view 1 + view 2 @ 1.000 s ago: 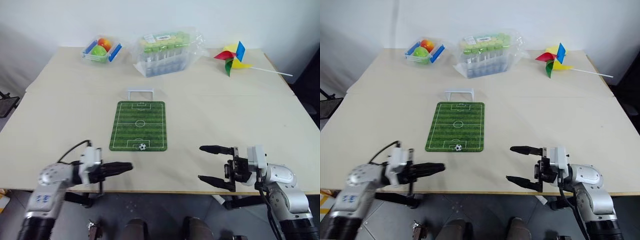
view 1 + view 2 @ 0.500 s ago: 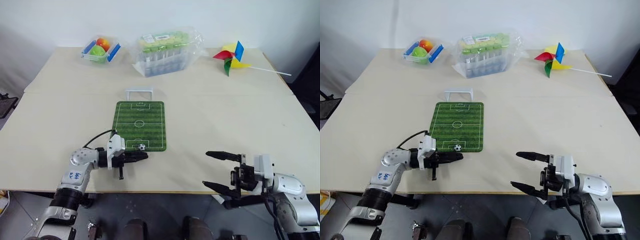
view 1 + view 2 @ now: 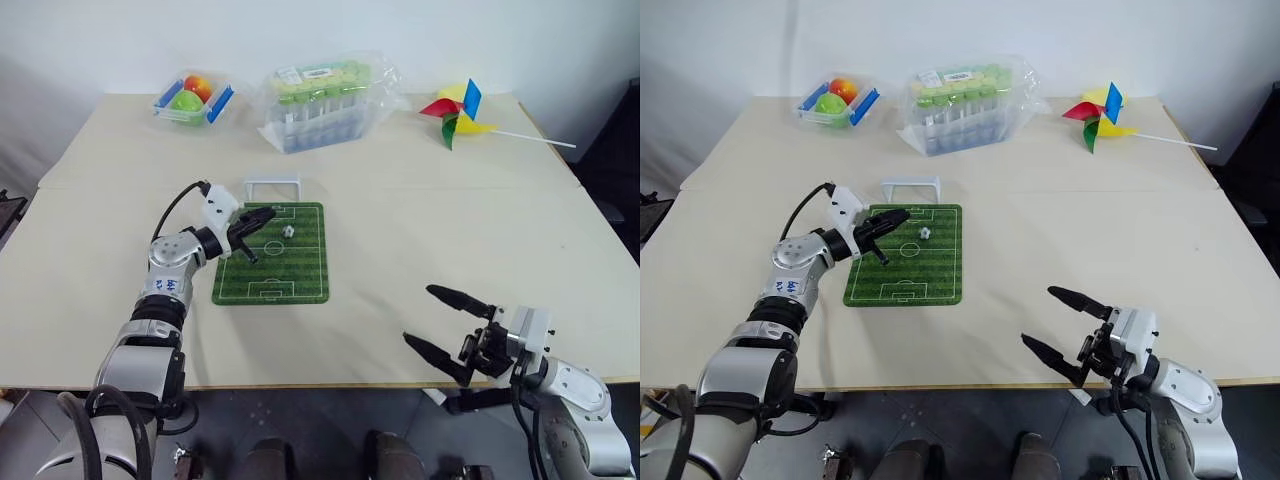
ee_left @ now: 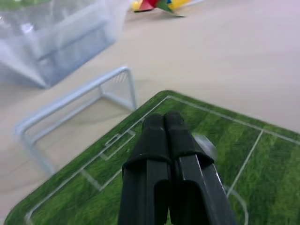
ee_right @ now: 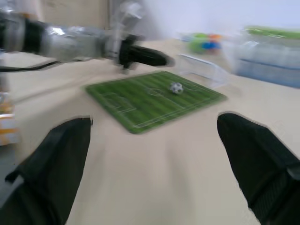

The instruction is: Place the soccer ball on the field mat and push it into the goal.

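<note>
The soccer ball (image 3: 287, 231) lies on the far half of the field mat (image 3: 305, 275), between the centre circle and the penalty box nearest the goal (image 3: 272, 186). It is blurred at the edges. The goal stands on the bare table (image 3: 480, 230) just beyond the mat's far short edge, close to it; whether the two touch I cannot tell.

The left gripper (image 3: 262, 215) reaches over the mat's far left part, its two black fingers (image 4: 164, 140) pressed flat together and holding nothing (the left wrist view shows them side by side with no gap). Its tips are just beside the ball on the ball's left; contact cannot be made out.

The right gripper (image 3: 437, 320) hangs at the near right edge of the table, well apart from the mat, its fingers spread wide and empty.

Along the far edge of the table sit a small clear box of coloured balls (image 3: 190, 97), a clear plastic pack of tubes (image 3: 325, 103) and a paper pinwheel (image 3: 456, 110) lying flat on its stick.
</note>
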Robot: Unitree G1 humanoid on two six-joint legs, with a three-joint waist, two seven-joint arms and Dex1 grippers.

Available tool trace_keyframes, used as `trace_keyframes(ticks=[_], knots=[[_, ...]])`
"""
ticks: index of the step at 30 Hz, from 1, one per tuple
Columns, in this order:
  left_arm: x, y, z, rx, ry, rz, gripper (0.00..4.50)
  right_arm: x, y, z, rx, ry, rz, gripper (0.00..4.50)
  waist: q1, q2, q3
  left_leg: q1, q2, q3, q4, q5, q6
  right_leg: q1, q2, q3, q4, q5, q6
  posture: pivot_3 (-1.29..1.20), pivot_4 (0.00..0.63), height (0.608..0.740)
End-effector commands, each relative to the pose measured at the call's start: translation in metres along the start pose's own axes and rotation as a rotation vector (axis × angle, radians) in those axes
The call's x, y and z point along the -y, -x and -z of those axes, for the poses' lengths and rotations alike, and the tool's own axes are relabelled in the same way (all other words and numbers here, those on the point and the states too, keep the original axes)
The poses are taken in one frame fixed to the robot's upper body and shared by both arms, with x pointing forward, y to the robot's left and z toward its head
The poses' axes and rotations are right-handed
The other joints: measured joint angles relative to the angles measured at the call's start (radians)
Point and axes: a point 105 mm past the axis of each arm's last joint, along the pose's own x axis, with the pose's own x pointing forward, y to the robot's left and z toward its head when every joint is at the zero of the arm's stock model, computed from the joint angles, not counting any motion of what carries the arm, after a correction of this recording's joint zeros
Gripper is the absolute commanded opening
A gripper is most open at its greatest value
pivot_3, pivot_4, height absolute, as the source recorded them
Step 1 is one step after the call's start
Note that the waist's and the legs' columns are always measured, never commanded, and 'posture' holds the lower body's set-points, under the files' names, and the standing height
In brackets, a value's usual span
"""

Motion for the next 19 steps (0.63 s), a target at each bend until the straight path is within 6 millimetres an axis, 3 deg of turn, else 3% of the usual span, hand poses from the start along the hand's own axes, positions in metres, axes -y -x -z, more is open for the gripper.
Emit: trace_keyframes(ticks=[1, 9, 14, 19], knots=[[-0.005, 0.052, -0.015, 0.111, 0.0, 0.008, 0.04, 0.014, 0.003, -0.016, 0.06, 0.089, 0.099, 4.5, -0.017, 0.0, 0.0, 0.0, 0.0, 0.0, 0.0, 0.0, 0.0, 0.0, 0.0, 0.0, 0.0, 0.0, 0.0, 0.0, 0.15, 0.74], [0.007, 0.149, -0.009, 0.008, 0.071, -0.096, 0.04, 0.018, 0.003, -0.006, 0.048, 0.09, 0.083, 4.5, -0.014, 0.0, 0.0, 0.001, 0.001, 0.0, 0.001, -0.001, 0.001, 0.001, -0.001, 0.001, 0.001, 0.0, 0.0, 0.0, 0.15, 0.74], [0.005, 0.183, 0.0, -0.118, 0.074, -0.201, 0.04, 0.025, 0.0, -0.004, 0.061, 0.093, 0.082, 4.5, -0.01, 0.0, 0.0, 0.002, 0.001, 0.0, 0.001, -0.001, 0.001, 0.001, -0.001, 0.001, 0.003, 0.0, -0.001, 0.0, 0.15, 0.74], [0.003, 0.192, -0.005, -0.103, 0.041, -0.281, 0.04, 0.029, -0.004, 0.0, 0.071, 0.09, 0.074, 4.5, -0.013, 0.0, 0.0, 0.002, 0.001, 0.0, 0.001, -0.001, 0.0, 0.0, 0.0, 0.001, 0.002, 0.0, -0.001, 0.0, 0.15, 0.74]])
